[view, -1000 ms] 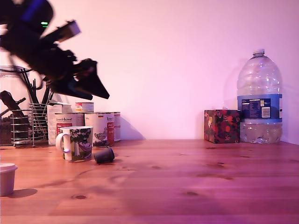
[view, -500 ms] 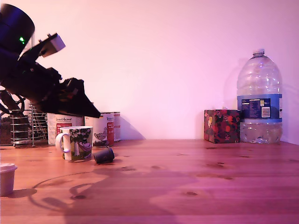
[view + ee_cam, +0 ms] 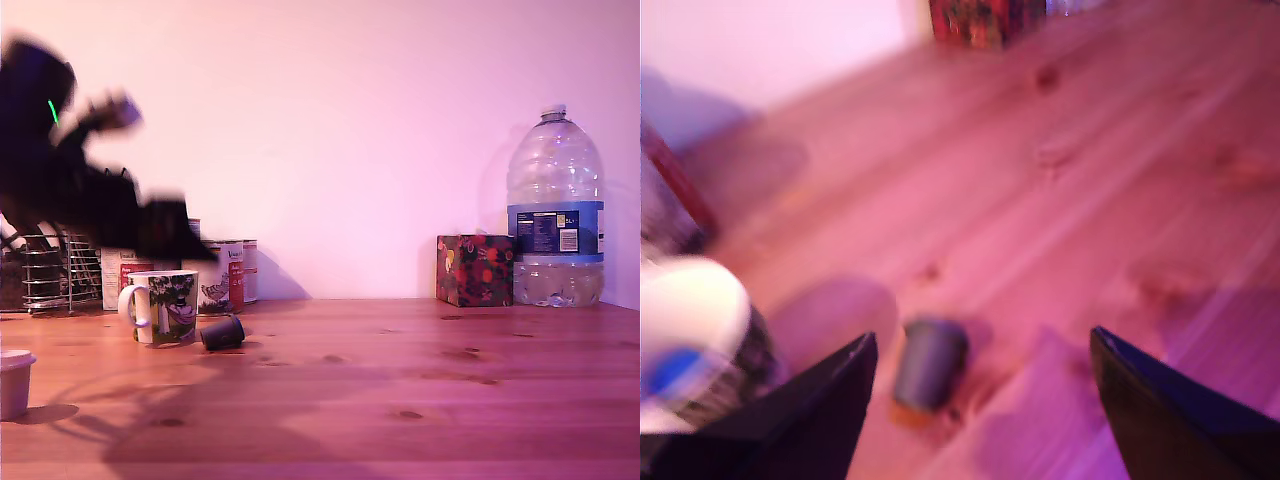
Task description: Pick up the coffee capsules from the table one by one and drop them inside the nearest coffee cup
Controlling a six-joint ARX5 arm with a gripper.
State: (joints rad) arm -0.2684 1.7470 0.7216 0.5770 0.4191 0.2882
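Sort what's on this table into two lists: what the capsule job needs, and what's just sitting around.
Needed for the job:
coffee capsule, lying on its side on the table
printed mug, right beside it
white coffee capsule, standing at the left edge
gripper, open

Just sitting around:
water bottle
floral box
printed tins
utensil rack

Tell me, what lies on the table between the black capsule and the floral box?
Nothing. In the exterior view, only bare table runs from the capsule to the floral box at that view's right.
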